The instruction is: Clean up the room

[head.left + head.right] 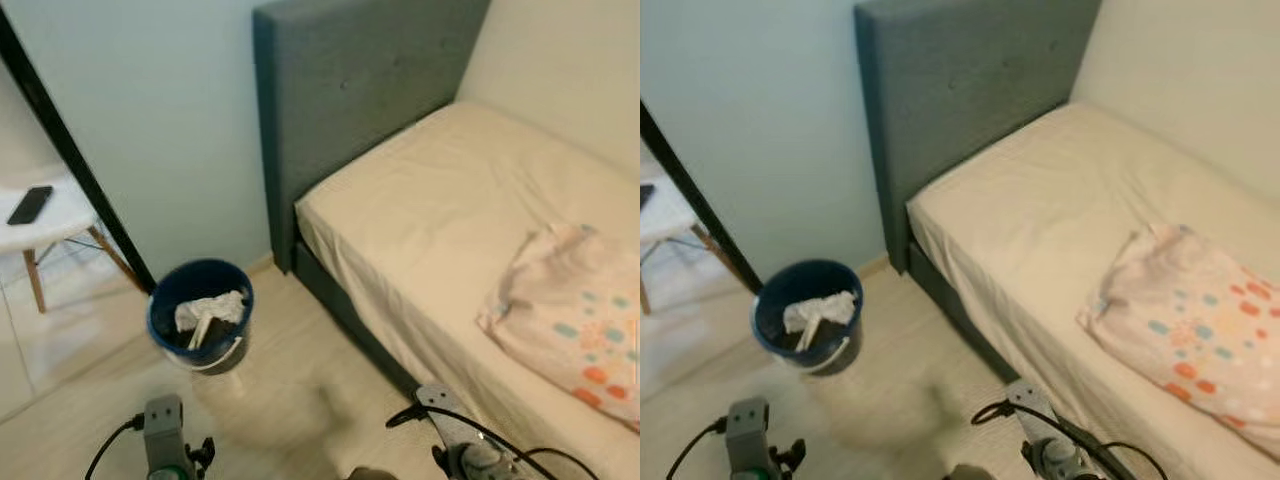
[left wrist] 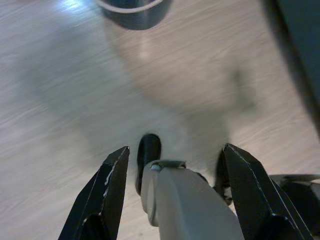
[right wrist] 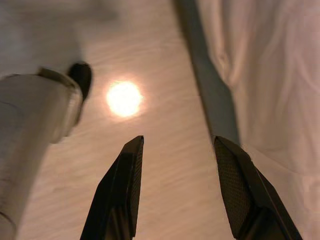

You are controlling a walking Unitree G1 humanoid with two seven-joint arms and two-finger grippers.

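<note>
A dark blue bin (image 1: 200, 312) stands on the wooden floor by the wall, near the bed's headboard, with white crumpled waste (image 1: 210, 310) inside. A pale patterned pillow (image 1: 570, 320) lies on the bed's cream sheet. My left gripper (image 2: 175, 165) hangs open above the floor with nothing between its fingers; the bin's base (image 2: 132, 10) is ahead of it. My right gripper (image 3: 177, 165) is also open and empty, hanging over the floor beside the bed's dark base (image 3: 210, 90). Both wrists (image 1: 165, 440) (image 1: 460, 440) show at the lower edge of the head views.
A grey upholstered headboard (image 1: 350, 90) rises against the pale blue wall. The bed (image 1: 450, 200) runs along my right. At far left stands a white chair (image 1: 50, 225) with a black phone (image 1: 30, 205) on it, behind a dark door frame (image 1: 80, 170).
</note>
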